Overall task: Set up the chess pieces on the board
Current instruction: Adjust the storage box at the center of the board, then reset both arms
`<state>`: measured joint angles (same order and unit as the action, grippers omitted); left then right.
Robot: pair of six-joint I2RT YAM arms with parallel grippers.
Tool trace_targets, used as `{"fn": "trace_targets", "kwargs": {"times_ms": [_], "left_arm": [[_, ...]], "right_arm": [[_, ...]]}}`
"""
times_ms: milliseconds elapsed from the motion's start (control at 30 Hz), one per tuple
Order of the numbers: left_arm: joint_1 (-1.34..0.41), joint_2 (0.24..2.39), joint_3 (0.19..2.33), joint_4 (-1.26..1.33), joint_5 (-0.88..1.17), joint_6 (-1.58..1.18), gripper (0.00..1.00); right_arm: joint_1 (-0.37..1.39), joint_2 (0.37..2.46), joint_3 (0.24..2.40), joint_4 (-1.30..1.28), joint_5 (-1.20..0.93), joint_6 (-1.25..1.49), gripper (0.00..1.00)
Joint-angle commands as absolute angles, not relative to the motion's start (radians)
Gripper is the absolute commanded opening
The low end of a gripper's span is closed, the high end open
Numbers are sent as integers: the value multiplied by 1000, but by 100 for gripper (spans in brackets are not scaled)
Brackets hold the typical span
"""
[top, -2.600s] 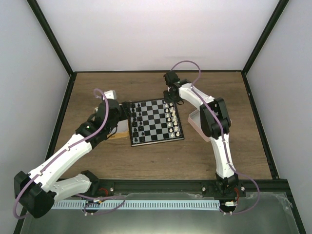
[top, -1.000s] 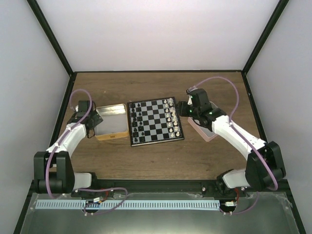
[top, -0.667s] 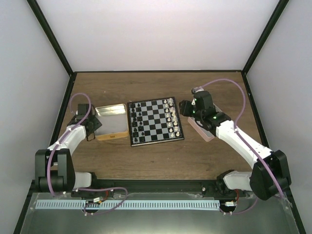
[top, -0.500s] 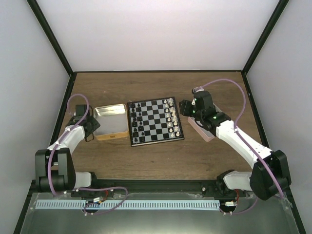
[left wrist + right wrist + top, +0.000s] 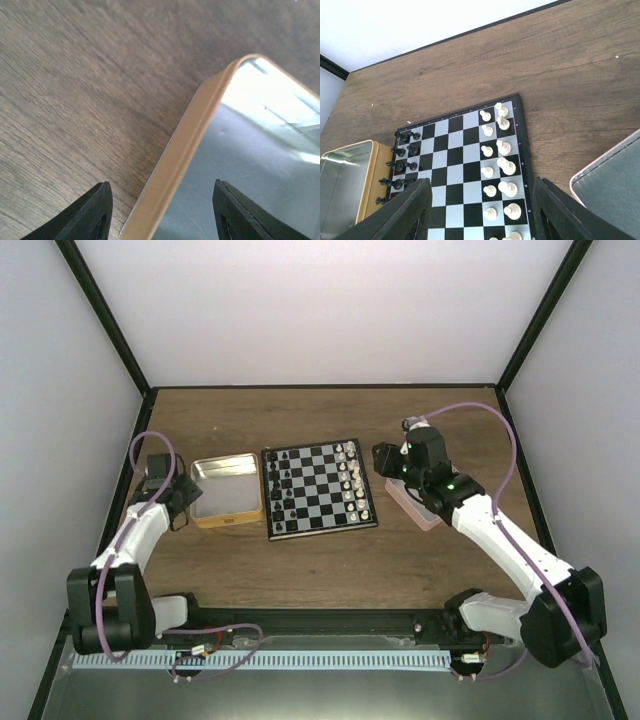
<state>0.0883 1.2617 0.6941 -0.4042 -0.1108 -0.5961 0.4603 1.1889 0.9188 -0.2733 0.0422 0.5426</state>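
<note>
**Both arms back off the board, end effectors open**

The board lies at the centre of the wooden surface. The black chess pieces are lined up along its left side and the cream chess pieces in two columns along its right side. The tan tray sits just beside the board's left edge. The pink tray lies near its right edge, partly under the right arm.

About two and a half seconds ago both arms reached in over the board. Since then they have swung outward. Over the last half second the left arm has slid a little further toward the left of the frame, and it now sits left of the tan tray. The right arm has eased slightly to the right, over the pink tray. The board, the pieces and the pink tray lie where they did, while the tan tray has shifted slightly to the left.

The left end effector has its fingers spread. The tan tray's rim runs up between them in the wrist view, and nothing is clamped. The right end effector is also spread and holds nothing. Its wrist view looks down across the board, with a corner of the pink tray at the lower right.
</note>
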Motion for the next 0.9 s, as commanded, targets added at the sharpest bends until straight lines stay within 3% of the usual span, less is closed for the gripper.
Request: {"fn": "trace_targets", "kwargs": {"times_ms": [0, 133, 300, 567, 867], "left_arm": [[95, 1153, 753, -456, -89, -566, 60], [93, 1050, 839, -523, 9, -501, 70], [92, 924, 952, -590, 195, -405, 99], [92, 668, 994, -604, 252, -375, 100], [92, 514, 1111, -691, 179, -321, 100]], "right_arm": [[454, 1134, 931, -333, 81, 559, 58], [454, 1059, 933, -370, 102, 532, 61], [454, 873, 898, -390, 116, 457, 66], [454, 594, 954, -508, 214, 347, 100], [454, 389, 1001, -566, 315, 341, 100]]}}
